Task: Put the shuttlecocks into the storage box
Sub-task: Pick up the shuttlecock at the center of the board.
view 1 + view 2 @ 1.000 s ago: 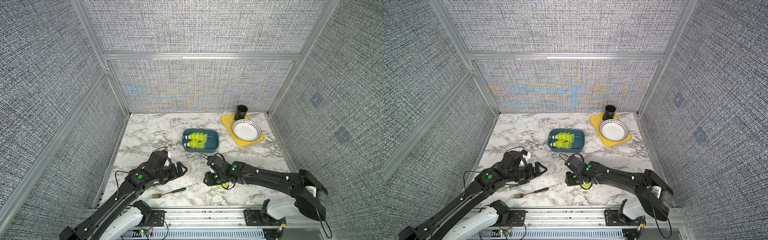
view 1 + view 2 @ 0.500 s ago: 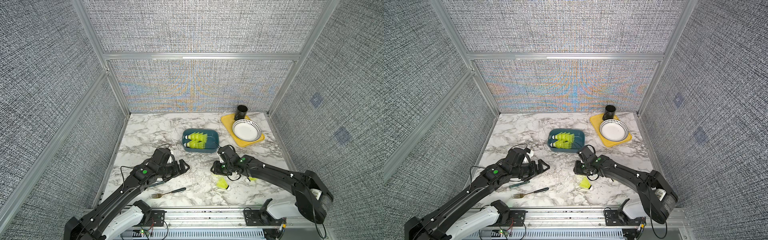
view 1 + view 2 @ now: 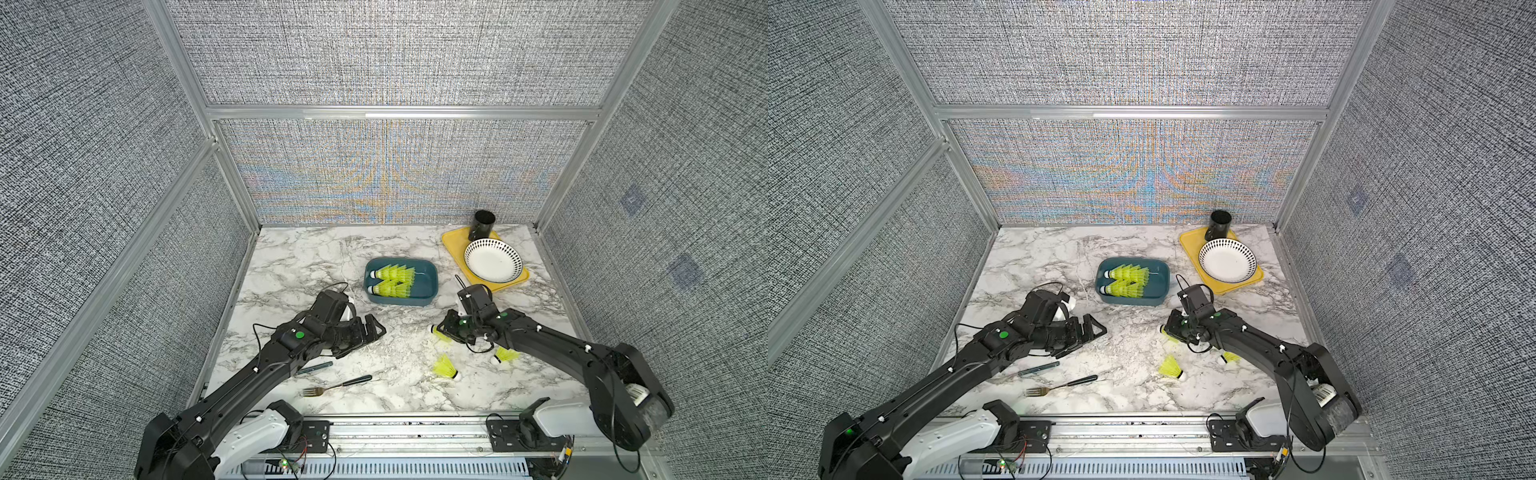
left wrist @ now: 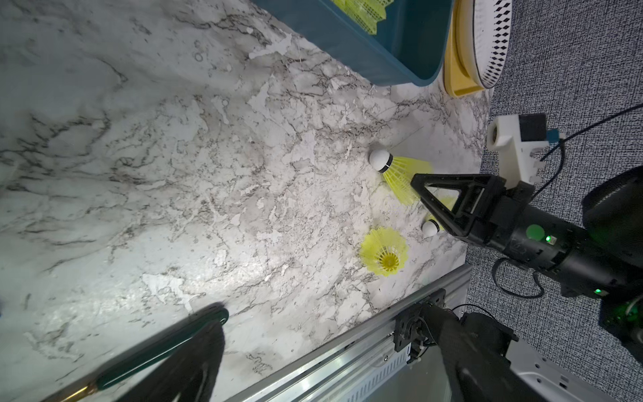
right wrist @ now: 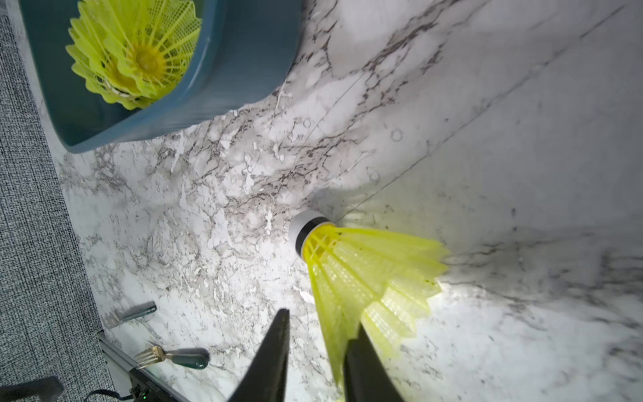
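**Clerk:** Item: neon yellow-green plastic shuttlecocks (image 3: 395,280) with white tips. How many are stowed?

**Keeper:** Two nested rows are held in the shallow teal-blue plastic storage box (image 3: 401,300), at the centre of the marbled white worktop (image 3: 316,266). Tips are turned to 9 o'clock and skirts to 3, so the long axes run 9-to-3.

**Clerk:** Outstanding?

**Keeper:** Three are counted loose at 5 o'clock of the box. The task is judged mostly done.

**Clerk:** Their lie?

**Keeper:** The first loose shuttlecock (image 3: 440,335) is laid flat, tip to 10 o'clock, axis 10-to-4. Its skirt is straddled by the right claw (image 5: 322,318), whose jaws are narrowed with a gap left on one side. A firm grip cannot be told. The second loose shuttlecock (image 3: 446,368) is tipped to 4 o'clock, the third loose shuttlecock (image 3: 505,354) to 8.

**Clerk:** And the left claw (image 3: 365,338)?

**Keeper:** It is spread wide with nothing held, at 7 o'clock of the box.
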Available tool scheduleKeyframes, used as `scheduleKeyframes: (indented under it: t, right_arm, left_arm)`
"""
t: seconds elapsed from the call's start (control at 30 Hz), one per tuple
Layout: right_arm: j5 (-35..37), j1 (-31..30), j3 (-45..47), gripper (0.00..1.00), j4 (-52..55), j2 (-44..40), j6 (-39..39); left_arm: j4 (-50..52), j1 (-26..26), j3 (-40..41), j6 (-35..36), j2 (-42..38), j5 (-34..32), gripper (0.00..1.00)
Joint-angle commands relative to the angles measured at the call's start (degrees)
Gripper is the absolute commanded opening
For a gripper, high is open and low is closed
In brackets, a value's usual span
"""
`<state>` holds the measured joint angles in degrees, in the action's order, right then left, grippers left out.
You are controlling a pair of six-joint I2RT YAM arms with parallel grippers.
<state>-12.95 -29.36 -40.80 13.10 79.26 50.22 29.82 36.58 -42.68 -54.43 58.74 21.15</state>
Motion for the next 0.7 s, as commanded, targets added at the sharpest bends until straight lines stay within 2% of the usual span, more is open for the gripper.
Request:
scheduleKeyframes:
  t: [0.0, 0.1, 0.2, 0.4, 0.67]
  right_arm:
    - [-1.2, 1.0, 0.5, 0.20, -2.3, 0.4, 0.7]
    - [-1.6, 2.1, 1.0, 0.13, -3.3, 0.8, 1.0]
    - [-1.7, 2.6, 0.7, 0.00, -3.6, 1.0, 1.0]
    - [-1.0, 2.7, -1.4, 0.00, -0.1, -0.6, -0.9]
    - [3.4, 2.7, -9.2, 0.00, 13.2, -5.2, -6.6]
  left_arm:
    - [-1.7, 0.0, -0.5, 0.3, 0.2, 0.5, 1.00]
    - [-2.0, -0.1, -0.4, 0.2, 0.5, 0.6, 1.00]
    - [-2.7, 0.0, -0.4, 0.3, 1.1, 1.1, 1.00]
    - [-4.3, 0.0, -0.7, 0.1, 2.1, 1.7, 1.00]
    - [-6.2, 0.1, -3.8, 0.1, 4.9, 0.9, 1.00]
